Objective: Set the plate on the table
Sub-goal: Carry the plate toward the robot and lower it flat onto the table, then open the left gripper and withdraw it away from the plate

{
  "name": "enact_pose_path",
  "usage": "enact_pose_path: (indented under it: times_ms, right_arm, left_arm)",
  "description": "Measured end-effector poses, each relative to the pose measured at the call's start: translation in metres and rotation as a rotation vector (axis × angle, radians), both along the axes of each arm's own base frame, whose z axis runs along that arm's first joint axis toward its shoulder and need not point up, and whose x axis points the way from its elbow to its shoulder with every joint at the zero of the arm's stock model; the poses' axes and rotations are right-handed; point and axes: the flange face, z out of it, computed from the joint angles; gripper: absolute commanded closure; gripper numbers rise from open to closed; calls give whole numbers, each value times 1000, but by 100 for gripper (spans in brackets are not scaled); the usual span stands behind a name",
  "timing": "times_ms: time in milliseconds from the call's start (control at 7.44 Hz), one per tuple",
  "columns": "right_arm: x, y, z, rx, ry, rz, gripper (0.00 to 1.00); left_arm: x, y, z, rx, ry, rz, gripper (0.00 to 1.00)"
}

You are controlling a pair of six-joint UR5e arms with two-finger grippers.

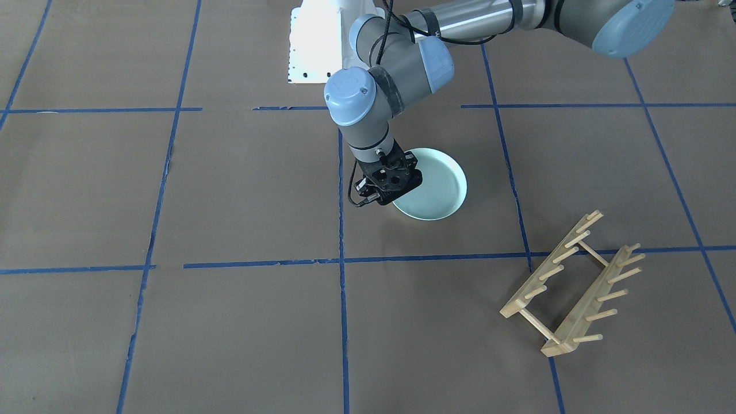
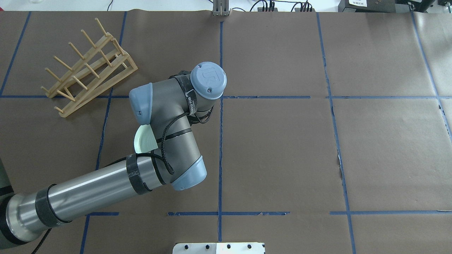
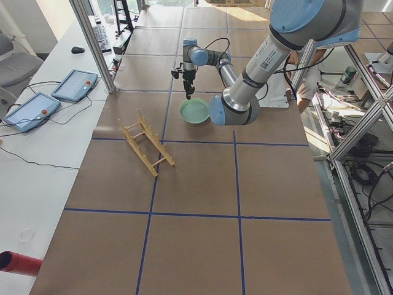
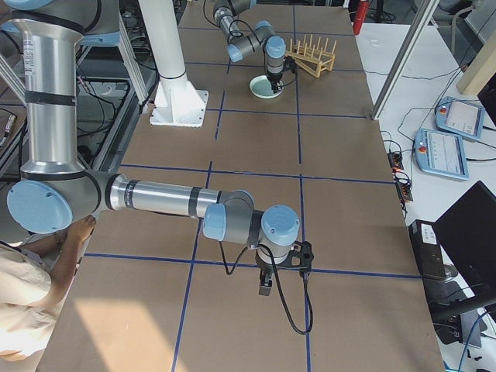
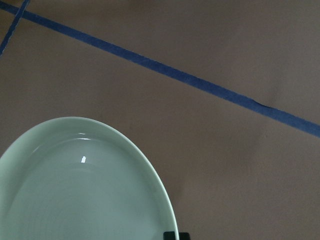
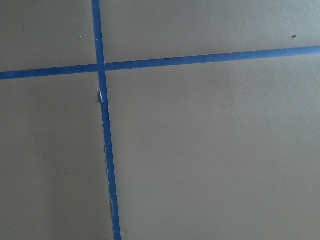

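On the brown table [image 1: 230,190] the plate [image 1: 440,184] lies flat, left tool [image 1: 397,191] at its rim (gripping or not, I cannot tell). Likely stiff, slick, breakable; pinch the thin rim.

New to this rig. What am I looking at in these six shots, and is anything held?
Two robot arms at a brown paper-covered table taped into blue rectangles. Four fixed cameras look from across, overhead and each end; two ride on the wrists. The left gripper is down at the rim of a mint-green plate that seems to lie flat on the table; whether its fingers grip it, I cannot tell. A wooden peg rack stands apart, nothing in it. The right gripper hangs over the paper far off.
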Motion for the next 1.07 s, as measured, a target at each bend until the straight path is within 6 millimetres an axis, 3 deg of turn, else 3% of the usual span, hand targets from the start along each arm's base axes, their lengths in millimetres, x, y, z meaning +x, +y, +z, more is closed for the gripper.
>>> enact_pose_path:
  times_ms: [134,269,403,537,806,1075]
  right_arm:
    - [0,0,0,0,0,0,0]
    - [0,0,0,0,0,0,0]
    - [0,0,0,0,0,0,0]
    - [0,0,0,0,0,0,0]
    - [0,0,0,-1,0,0,0]
    - [0,0,0,0,0,0,0]
  left_arm:
    - [-14,8,0,34,26,31,0]
    - [-42,15,-4,93,67,75,0]
    - [-83,6,-11,173,109,110,0]
    - [-131,-19,-13,244,149,140,0]
    - [-258,-91,21,363,230,256,0]
    - [-401,-136,104,489,214,411,0]
